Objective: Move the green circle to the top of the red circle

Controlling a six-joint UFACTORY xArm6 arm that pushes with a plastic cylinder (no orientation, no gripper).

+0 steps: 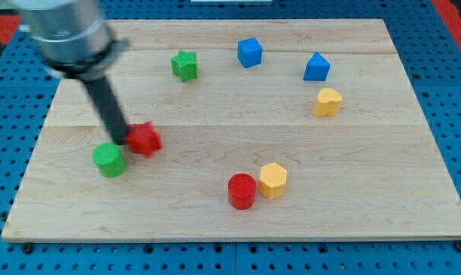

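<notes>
Two circles sit well apart — the green circle [108,160] lies toward the view's left of the red circle [242,190]. My tip [120,140] — a jawless rod — touches the green circle's upper right, beside a red block [145,139].

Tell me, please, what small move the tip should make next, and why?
Probably swing my tip round to the left of the green circle. The tip sits between it and the red star, while the red circle lies far to the view's right.
</notes>
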